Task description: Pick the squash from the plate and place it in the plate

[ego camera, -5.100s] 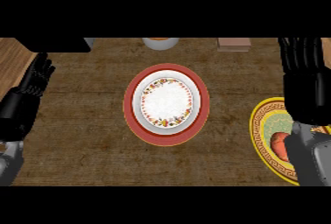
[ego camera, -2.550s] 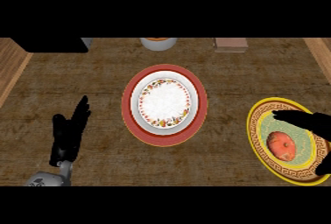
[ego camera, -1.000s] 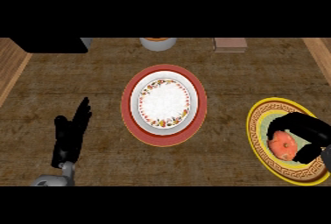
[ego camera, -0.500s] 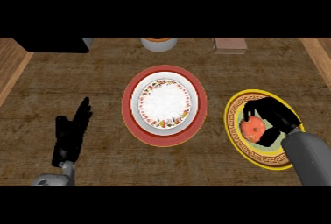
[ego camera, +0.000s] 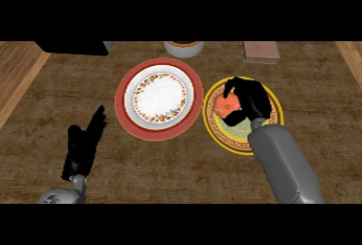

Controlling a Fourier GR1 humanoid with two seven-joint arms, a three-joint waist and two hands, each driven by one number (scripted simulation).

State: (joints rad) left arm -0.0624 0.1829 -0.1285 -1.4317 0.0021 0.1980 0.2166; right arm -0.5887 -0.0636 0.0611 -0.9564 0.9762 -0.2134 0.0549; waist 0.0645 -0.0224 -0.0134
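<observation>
Now right hand [ego camera: 249, 99] grasps squash [ego camera: 229, 106].

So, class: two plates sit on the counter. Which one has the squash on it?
The yellow-rimmed plate on the right holds the orange squash, with the right hand curled over it. The red-rimmed plate beside it has only its white, flower-bordered centre.

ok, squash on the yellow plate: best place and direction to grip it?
From above, across its orange body: the squash lies flat on the yellow plate. The right hand is already over its right side, fingers curled on it.
</observation>
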